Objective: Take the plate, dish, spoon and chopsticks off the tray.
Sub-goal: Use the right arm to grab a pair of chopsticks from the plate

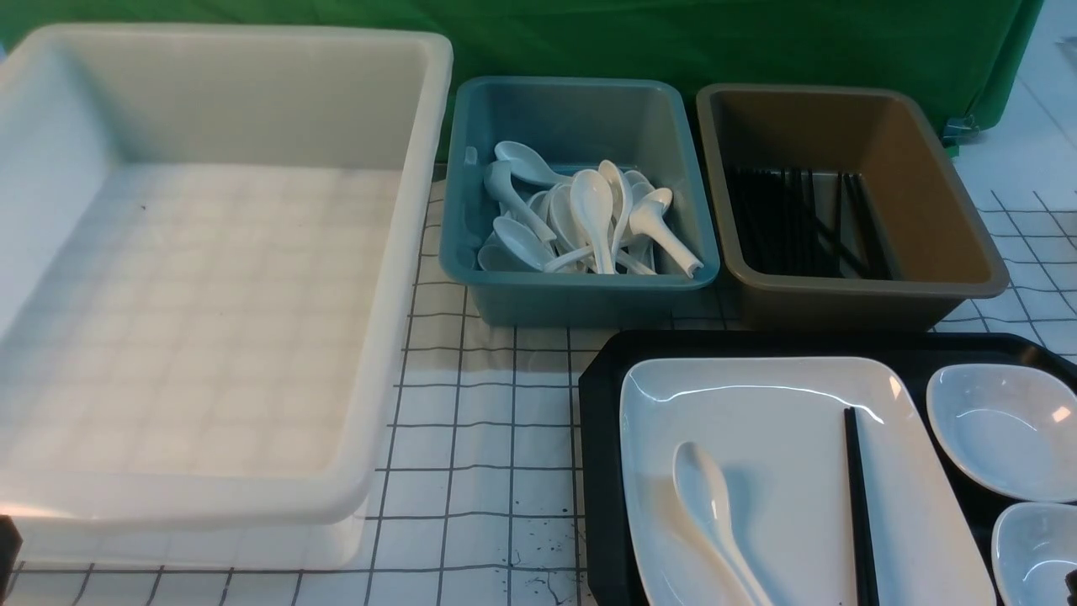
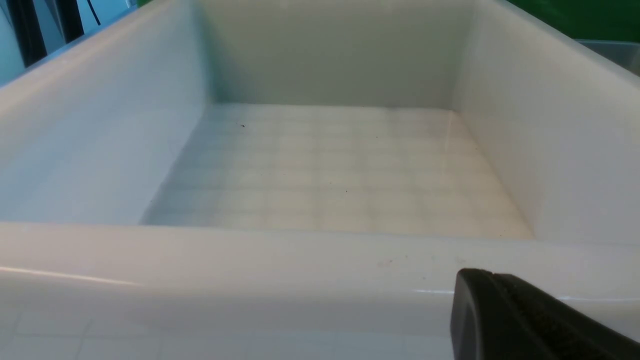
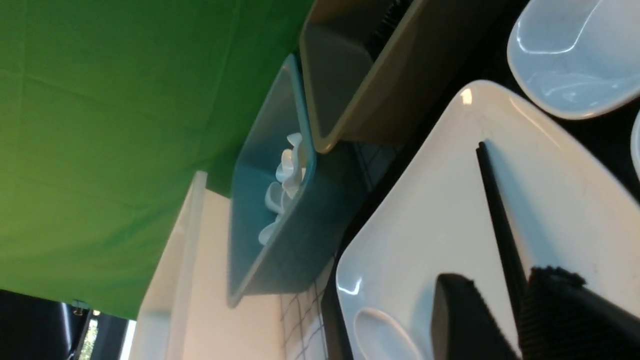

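Observation:
The black tray [image 1: 602, 438] lies at the front right. On it rests the large white plate [image 1: 782, 438], with the white spoon [image 1: 711, 513] and the black chopsticks [image 1: 858, 497] lying on it. Two small white dishes [image 1: 1001, 429] [image 1: 1039, 551] sit on the tray to the plate's right. My right gripper [image 3: 505, 277] hangs high over the plate [image 3: 430, 210], open, its fingers well above the chopsticks [image 3: 495, 200]. The spoon's bowl [image 3: 380, 335] shows beside it. My left gripper [image 2: 487, 277] is shut and empty, just outside the white tub's near wall.
A big empty white tub [image 1: 210, 278] fills the left. Behind the tray stand a blue tub [image 1: 580, 286] with several white spoons and a brown tub [image 1: 850, 295] holding several black chopsticks. A green cloth [image 1: 673, 42] hangs at the back. A gridded mat [image 1: 488, 438] covers the table.

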Available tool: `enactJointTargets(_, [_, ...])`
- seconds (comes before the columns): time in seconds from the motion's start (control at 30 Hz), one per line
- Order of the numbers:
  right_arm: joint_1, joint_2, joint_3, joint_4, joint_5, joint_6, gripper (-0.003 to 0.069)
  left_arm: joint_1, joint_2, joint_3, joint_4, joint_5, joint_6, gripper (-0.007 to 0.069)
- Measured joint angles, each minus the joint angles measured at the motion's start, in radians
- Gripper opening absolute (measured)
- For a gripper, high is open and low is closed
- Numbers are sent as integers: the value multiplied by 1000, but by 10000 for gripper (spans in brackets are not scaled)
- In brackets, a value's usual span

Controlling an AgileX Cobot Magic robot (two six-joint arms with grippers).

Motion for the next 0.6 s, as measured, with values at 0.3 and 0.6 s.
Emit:
enactJointTargets(0.3, [11,0,0,1,-62,3,224,0,0,0,0,0,0,4])
enactJointTargets(0.6, [79,69,-212,1,-250,-512,30,0,0,0,0,0,0,4])
